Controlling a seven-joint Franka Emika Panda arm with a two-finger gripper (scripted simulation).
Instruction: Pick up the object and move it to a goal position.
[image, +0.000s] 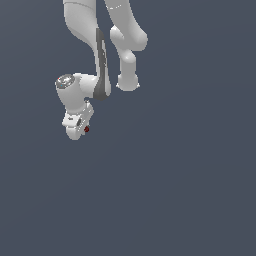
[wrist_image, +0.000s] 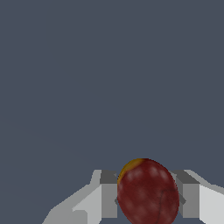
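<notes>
The object (wrist_image: 148, 192) is a dark red roundish blob with a small yellow-orange patch near one end. In the wrist view it sits between my two grey finger pads (wrist_image: 108, 194), which press on both its sides. In the exterior view it shows only as a tiny dark red spot (image: 87, 129) at the end of my white gripper (image: 80, 127), on the exterior view's left. My gripper is shut on the object. The fingertips themselves are hard to make out in the exterior view.
The white arm (image: 100, 55) comes down from the top of the exterior view. All around is a plain dark blue-grey background with no other object and no visible surface edge.
</notes>
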